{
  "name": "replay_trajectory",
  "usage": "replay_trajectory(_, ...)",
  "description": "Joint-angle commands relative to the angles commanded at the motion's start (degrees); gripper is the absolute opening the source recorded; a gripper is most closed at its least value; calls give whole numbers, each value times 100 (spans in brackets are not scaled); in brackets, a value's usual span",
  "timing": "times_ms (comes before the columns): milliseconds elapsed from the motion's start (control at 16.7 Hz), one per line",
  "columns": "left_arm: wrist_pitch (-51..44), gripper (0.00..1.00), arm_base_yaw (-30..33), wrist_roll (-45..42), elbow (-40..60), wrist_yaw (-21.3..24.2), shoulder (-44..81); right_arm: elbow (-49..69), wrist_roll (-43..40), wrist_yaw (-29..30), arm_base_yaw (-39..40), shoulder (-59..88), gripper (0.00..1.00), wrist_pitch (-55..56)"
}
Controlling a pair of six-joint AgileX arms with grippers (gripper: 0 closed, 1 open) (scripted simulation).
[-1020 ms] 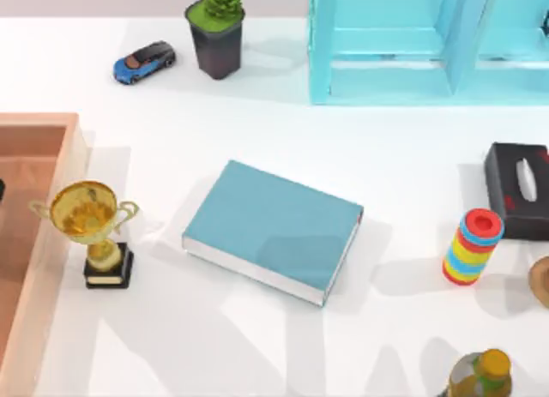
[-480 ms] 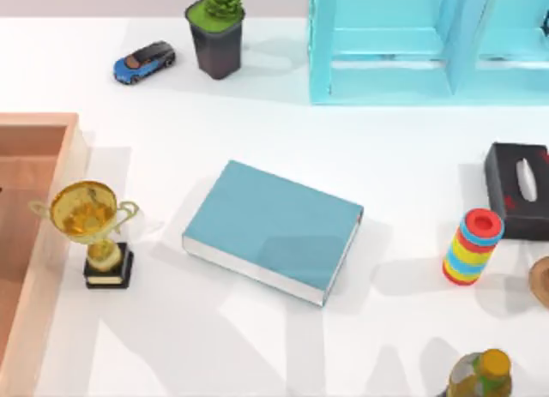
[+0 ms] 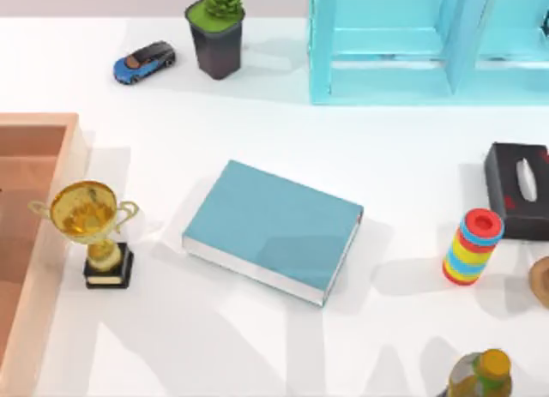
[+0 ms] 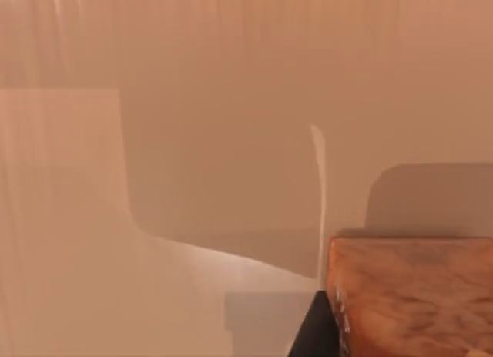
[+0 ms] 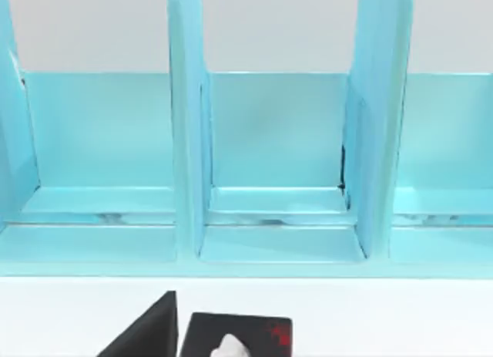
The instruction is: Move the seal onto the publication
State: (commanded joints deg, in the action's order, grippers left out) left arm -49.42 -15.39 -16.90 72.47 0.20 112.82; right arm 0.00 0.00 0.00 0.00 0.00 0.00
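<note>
The seal (image 4: 412,295) is a mottled orange-brown block, seen close up in the left wrist view against the peach inner wall of the tray (image 4: 192,141). A dark part of my left gripper (image 4: 316,334) lies right against the seal's side. The publication (image 3: 273,228), a thick teal-blue book with white page edges, lies flat at the table's middle with nothing on its cover. A dark part of my right gripper (image 5: 146,332) shows in the right wrist view, facing the teal shelf (image 5: 277,164) above the black tissue box (image 5: 239,335).
A peach tray (image 3: 39,121) runs along the left edge, with a gold trophy (image 3: 96,230) beside it. A toy car (image 3: 144,62) and potted plant (image 3: 216,33) stand at the back. The teal shelf (image 3: 386,45), tissue box (image 3: 517,189), striped stack (image 3: 472,246) and a bottle (image 3: 480,375) crowd the right.
A small dark piece of my left arm at the top view's left edge over the tray has slid out of that view. Nothing on the table has moved.
</note>
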Motion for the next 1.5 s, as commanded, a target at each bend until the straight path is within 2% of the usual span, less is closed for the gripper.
replay_trajectory(660, -12, 0, 48, 62, 78, -25, -49, 0, 0, 0, 0, 0, 100, 0)
replay_trajectory(1020, -84, 0, 765, 902, 1427, -321, -234, 0, 0, 0, 0, 0, 100, 0)
replay_trajectory(1260, -923, 0, 1452, 1593, 2184, -346, -421, 0, 0, 0, 0, 0, 100, 0)
replay_trajectory(1500, -2227, 0, 2051, 2158, 2393, -209, -624, 0, 0, 0, 0, 0, 100, 0)
